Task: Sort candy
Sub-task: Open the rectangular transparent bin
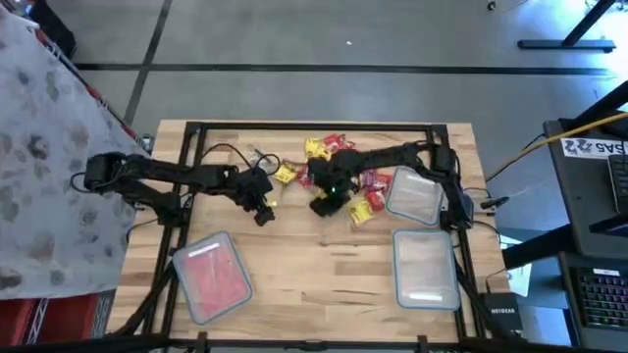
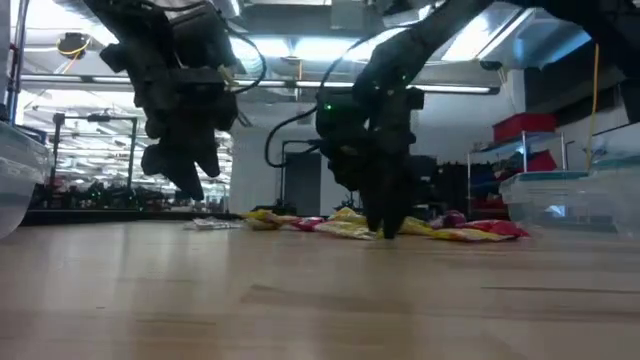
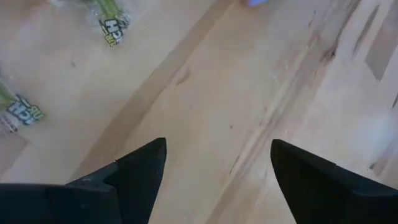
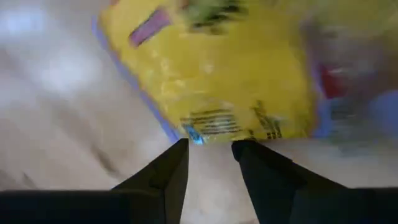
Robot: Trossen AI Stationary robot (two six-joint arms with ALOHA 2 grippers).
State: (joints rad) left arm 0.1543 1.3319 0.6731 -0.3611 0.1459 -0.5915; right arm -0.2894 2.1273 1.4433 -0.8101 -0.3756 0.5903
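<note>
White lettering reading "NETGEAR" marks a small black box (image 1: 502,316) at the table's right front corner in the high view. A white tag (image 1: 594,146) on the dark equipment to the right carries characters seen upside down, not clearly legible. Print on the yellow candy wrapper (image 4: 217,81) and on the clear wrappers (image 3: 111,26) is too blurred to read.

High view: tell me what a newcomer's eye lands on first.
The bright candy pile of yellow and red wrappers at the table's far middle, with the right gripper down at its near edge, fingers narrowly open just short of a yellow candy. Next, the container of red candy at near left, and the left gripper open over bare wood.
</note>
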